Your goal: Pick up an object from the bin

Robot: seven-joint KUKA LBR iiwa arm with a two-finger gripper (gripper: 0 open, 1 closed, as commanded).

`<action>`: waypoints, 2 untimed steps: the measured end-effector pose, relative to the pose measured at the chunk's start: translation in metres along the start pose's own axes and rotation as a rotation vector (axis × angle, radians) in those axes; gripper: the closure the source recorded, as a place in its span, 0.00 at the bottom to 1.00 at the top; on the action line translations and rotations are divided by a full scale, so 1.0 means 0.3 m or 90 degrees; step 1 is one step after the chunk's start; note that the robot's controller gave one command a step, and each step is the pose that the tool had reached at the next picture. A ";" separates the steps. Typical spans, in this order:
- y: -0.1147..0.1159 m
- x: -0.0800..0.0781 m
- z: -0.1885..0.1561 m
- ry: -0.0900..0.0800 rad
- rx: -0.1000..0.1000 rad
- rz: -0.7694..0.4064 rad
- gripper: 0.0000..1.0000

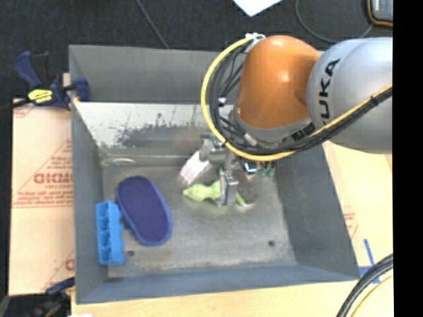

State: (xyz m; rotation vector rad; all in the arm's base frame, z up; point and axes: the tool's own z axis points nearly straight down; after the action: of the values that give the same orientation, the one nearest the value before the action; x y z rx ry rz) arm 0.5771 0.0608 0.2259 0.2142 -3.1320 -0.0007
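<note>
The floor of the grey metal bin (218, 243) lies bare toward the lower right, while its left side carries a dark blue oval pad (144, 210) touching a ridged, bright blue plastic block (109, 233). At centre, the end effector (230, 193) sits down on a soft-looking, pale green lumpy thing (200, 192); whether it is apart or together cannot be told. A white-pink scrap (193, 169) lies just above.

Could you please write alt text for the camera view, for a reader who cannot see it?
The robot's gripper is down in the middle of the grey bin, at a pale green thing beside a whitish scrap. A dark blue oval pad and a light blue ridged block lie at the left.
</note>
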 end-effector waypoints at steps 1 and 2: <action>-0.143 0.163 0.266 -0.012 -0.003 0.149 0.00; -0.191 0.121 0.245 -0.013 0.000 0.018 0.00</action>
State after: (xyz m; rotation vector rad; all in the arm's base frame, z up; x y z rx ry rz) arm 0.5487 -0.0007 0.1523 0.1701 -3.1545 -0.0032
